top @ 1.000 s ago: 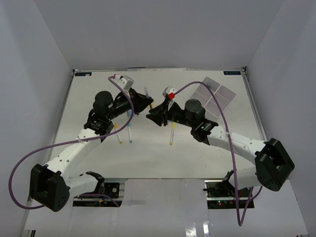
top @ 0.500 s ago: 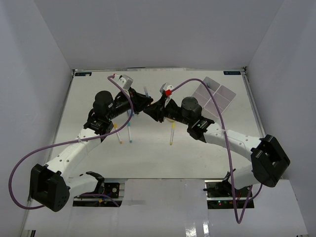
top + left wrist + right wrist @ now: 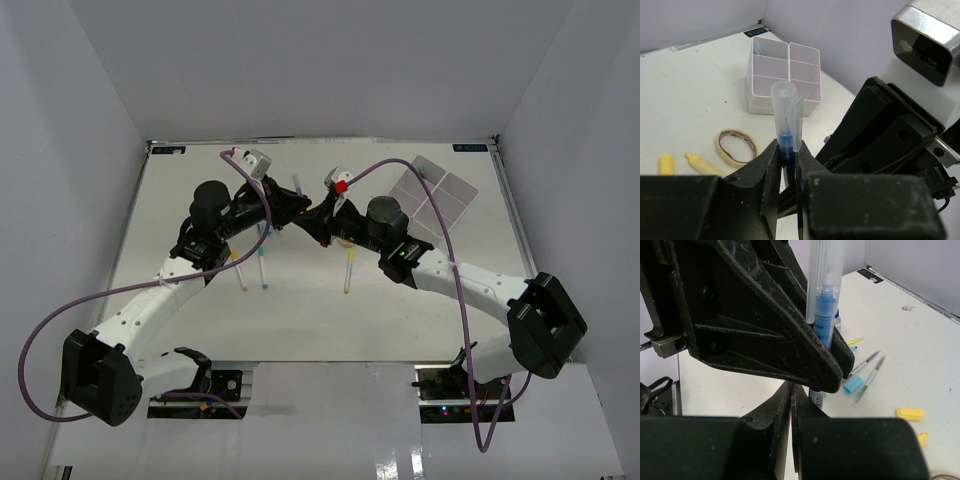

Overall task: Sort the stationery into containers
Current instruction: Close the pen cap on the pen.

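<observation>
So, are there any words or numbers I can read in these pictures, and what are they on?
No text here can be read.
left corner sticker, at the far edge of the table: too small to read.
right corner sticker, same edge: too small and blurred to read.
dark marks low on the pen: maybe print, too blurred to read.

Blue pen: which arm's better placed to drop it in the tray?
Right, probably. The tray sits far over on that arm's side. But the left gripper holds the blue pen; the right gripper, shut close by, would need a handover first.
</observation>
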`<action>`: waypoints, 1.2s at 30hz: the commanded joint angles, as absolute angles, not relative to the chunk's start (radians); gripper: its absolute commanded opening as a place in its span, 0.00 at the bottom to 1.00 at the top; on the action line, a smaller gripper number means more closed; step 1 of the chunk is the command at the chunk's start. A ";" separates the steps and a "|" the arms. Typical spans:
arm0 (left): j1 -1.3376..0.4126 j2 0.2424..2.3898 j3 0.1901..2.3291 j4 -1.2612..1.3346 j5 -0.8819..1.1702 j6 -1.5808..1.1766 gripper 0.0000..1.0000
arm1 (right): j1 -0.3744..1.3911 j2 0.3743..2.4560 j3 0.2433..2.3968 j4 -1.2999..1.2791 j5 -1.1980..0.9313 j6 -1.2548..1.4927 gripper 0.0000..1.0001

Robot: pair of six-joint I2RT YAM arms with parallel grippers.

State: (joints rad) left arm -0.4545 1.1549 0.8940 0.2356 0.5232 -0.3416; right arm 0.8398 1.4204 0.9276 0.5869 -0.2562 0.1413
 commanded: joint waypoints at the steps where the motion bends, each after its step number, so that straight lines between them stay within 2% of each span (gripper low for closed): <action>1: -0.453 1.157 0.942 0.219 0.545 -0.344 0.00 | 0.842 1.399 0.942 0.666 -0.219 0.126 0.08; 9: -0.453 1.155 0.956 0.192 0.532 -0.333 0.00 | 0.842 1.368 0.896 0.672 -0.216 0.132 0.09; 15: -0.453 1.143 0.959 0.179 0.512 -0.314 0.00 | 0.842 1.339 0.873 0.620 -0.233 0.124 0.41; 26: -0.453 1.138 0.956 0.187 0.526 -0.307 0.00 | 0.841 1.275 0.818 0.546 -0.258 0.074 0.74; 36: -0.453 1.134 0.945 0.215 0.583 -0.281 0.00 | 0.822 1.293 0.830 0.549 -0.230 0.052 0.74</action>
